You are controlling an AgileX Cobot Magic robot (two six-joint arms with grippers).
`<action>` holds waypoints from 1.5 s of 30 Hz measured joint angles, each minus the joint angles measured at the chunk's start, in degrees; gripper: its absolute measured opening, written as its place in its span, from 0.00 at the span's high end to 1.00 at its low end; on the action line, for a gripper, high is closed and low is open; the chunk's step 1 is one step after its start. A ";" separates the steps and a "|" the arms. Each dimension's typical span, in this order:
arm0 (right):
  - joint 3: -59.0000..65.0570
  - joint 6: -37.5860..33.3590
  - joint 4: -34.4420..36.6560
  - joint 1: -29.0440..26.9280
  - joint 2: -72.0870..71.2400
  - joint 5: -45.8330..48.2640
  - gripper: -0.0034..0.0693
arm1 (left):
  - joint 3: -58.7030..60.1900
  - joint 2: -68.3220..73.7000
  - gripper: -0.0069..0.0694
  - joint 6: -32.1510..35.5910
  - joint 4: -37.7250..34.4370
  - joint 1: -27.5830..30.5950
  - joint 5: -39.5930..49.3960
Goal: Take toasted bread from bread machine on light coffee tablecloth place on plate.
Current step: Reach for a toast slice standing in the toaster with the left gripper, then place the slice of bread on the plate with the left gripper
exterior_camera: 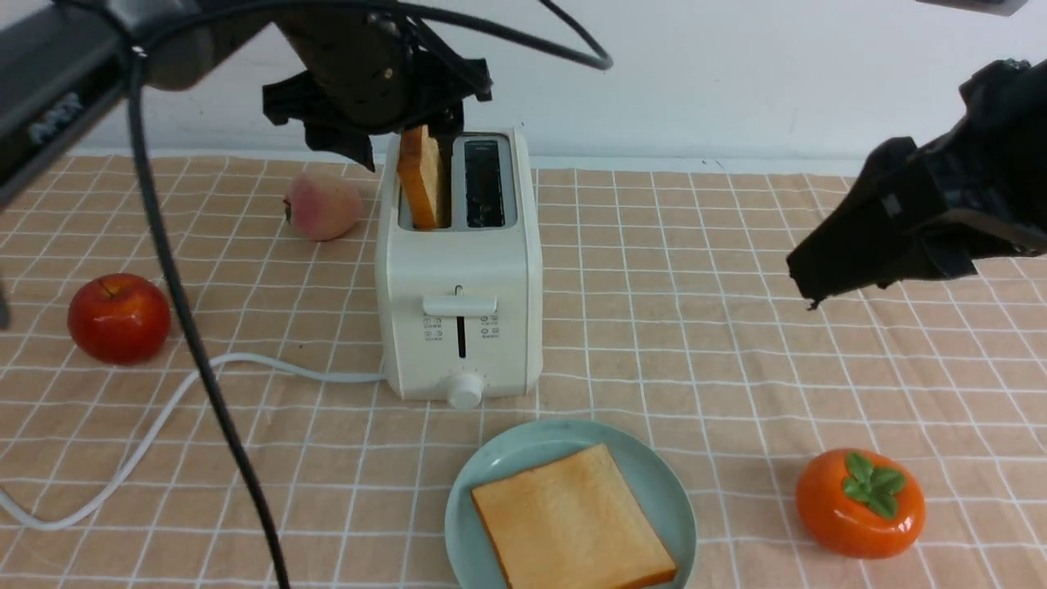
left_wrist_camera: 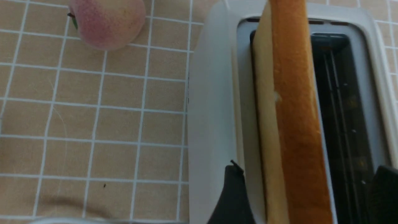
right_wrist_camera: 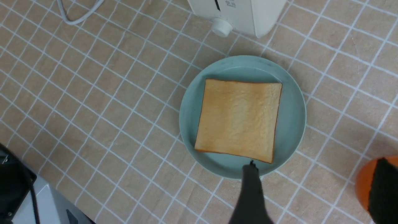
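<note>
- Covering the table: light coffee tablecloth (exterior_camera: 671,360), open cloth right of the toaster up to the right arm's side; peach (exterior_camera: 324,204) and apple (exterior_camera: 120,318) crowd its left.
- Toaster (exterior_camera: 462,270): landmark, back edge near the wall; white cord (exterior_camera: 298,370) leaves its left side.
- Plate (exterior_camera: 478,483): in front of toaster, narrow cloth strip between; one toast slice (exterior_camera: 572,515) inside the rim.
- Left gripper (left_wrist_camera: 307,169): above toaster, fingers spread astride the other slice (left_wrist_camera: 298,124), upright in the left slot.
- Right gripper (right_wrist_camera: 316,166): raised, right of toaster, fingers spread, nothing between them.
- Orange fruit (exterior_camera: 860,503): right front of toaster, apart from plate.
</note>
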 joint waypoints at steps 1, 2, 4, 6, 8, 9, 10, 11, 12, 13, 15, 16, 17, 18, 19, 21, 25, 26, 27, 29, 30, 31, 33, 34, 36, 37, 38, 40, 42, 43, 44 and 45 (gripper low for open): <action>0.00 0.00 0.00 0.00 0.00 0.12 0.29 | -0.36 0.30 0.21 -0.07 0.15 0.00 -0.11; 0.00 0.00 -0.05 0.00 0.00 0.42 0.29 | -1.45 2.78 0.22 -0.01 0.48 0.00 -0.57; 0.00 0.00 -0.11 0.00 0.00 0.47 0.29 | -1.99 3.84 0.24 0.21 0.71 0.00 -0.76; 0.00 0.00 -0.22 0.00 0.00 0.40 0.29 | -2.39 4.20 0.35 0.54 1.46 0.00 -0.97; 0.00 0.00 -0.29 0.00 0.00 0.40 0.29 | -2.61 3.98 0.44 0.54 1.46 0.00 -1.24; 0.00 0.00 -0.29 0.00 0.00 0.40 0.29 | -2.68 3.31 0.59 0.64 1.27 0.00 -1.44; 0.00 0.00 -0.35 0.00 0.00 0.45 0.29 | -2.68 2.67 0.70 0.88 1.14 -0.07 -1.36; 0.00 0.00 -0.41 0.00 0.00 0.45 0.29 | -2.68 1.48 0.79 1.28 1.08 -0.12 -0.91; 0.00 0.00 -0.41 0.00 0.00 0.45 0.29 | -2.68 0.40 0.82 1.89 1.08 -0.12 -0.63; 0.00 0.00 -0.41 0.00 0.00 0.45 0.29 | -2.68 -1.23 0.82 2.50 1.07 -0.12 -0.25; 0.00 0.00 -0.64 0.00 0.00 0.45 0.29 | -2.68 -5.00 0.81 3.44 1.07 -0.12 0.55; 0.00 0.00 -0.89 0.00 0.00 0.45 0.29 | -2.68 -7.44 0.81 4.05 1.07 -0.12 1.15; 0.00 0.00 -1.39 0.00 0.00 0.45 0.29 | -2.68 -10.68 0.81 5.14 1.07 -0.12 2.16; 0.00 0.00 -1.80 0.00 0.00 0.45 0.29 | -2.68 -12.90 0.81 5.86 1.07 -0.12 3.02; 0.00 0.00 -2.32 0.00 0.00 0.45 0.29 | -2.68 -15.84 0.81 6.76 1.07 -0.12 4.61; 0.00 0.00 -2.73 0.00 0.00 0.45 0.29 | -2.80 -21.13 0.81 8.73 1.01 -0.12 8.09; 0.00 0.00 -2.83 0.00 0.00 0.45 0.29 | -2.08 -29.55 0.81 13.14 -0.03 -0.12 13.38; 0.00 0.00 -2.83 0.00 0.00 0.45 0.29 | 0.05 -34.17 0.81 15.03 -0.63 -0.12 13.73; 0.00 0.00 -2.83 0.00 0.00 0.58 0.29 | 3.63 -37.74 0.81 16.24 -1.43 -0.12 13.73; 0.00 0.00 -2.83 0.00 0.00 0.58 0.29 | 10.08 -43.70 0.81 16.94 -2.83 -0.12 13.73; 0.00 0.00 -2.83 0.00 0.00 0.58 0.29 | 11.77 -44.30 0.81 16.95 -3.27 -0.12 13.73; 0.00 0.00 -2.83 0.00 0.00 0.58 0.29 | 17.43 -48.29 0.81 17.18 -4.88 -0.12 13.73; 0.00 0.00 -2.83 0.00 0.00 0.58 0.29 | 27.28 -52.87 0.81 17.67 -8.11 -0.12 12.26; 0.00 0.00 -2.83 0.00 0.00 0.58 0.29 | 35.62 -55.37 0.81 18.33 -11.48 -0.12 8.70; 0.00 0.00 -2.52 0.00 0.00 0.58 0.29 | 46.58 -57.86 0.81 19.84 -16.81 -0.12 1.76; 0.00 0.00 -2.28 0.00 -0.05 0.58 0.29 | 52.59 -58.09 0.81 20.83 -20.38 -0.12 -2.43; 0.00 0.00 -2.12 0.00 -0.05 0.58 0.29 | 57.22 -58.03 0.81 21.71 -23.62 -0.12 -4.92; 0.00 0.00 -1.65 0.00 -0.05 0.58 0.29 | 67.60 -56.16 0.81 24.95 -33.66 -0.12 -13.72; 0.00 0.00 -1.19 0.00 -0.05 0.58 0.29 | 72.59 -54.17 0.81 28.20 -41.36 -0.12 -17.96; 0.00 0.00 -0.40 0.00 -0.05 0.58 0.29 | 77.92 -51.67 0.81 36.58 -55.39 -0.12 -22.84; 0.00 0.00 -0.15 0.00 -0.05 0.58 0.29 | 79.70 -49.89 0.81 43.16 -63.57 -0.12 -24.49; -0.06 0.00 0.10 0.00 -0.05 0.58 0.29 | 80.58 -48.34 0.81 49.04 -69.91 -0.12 -25.31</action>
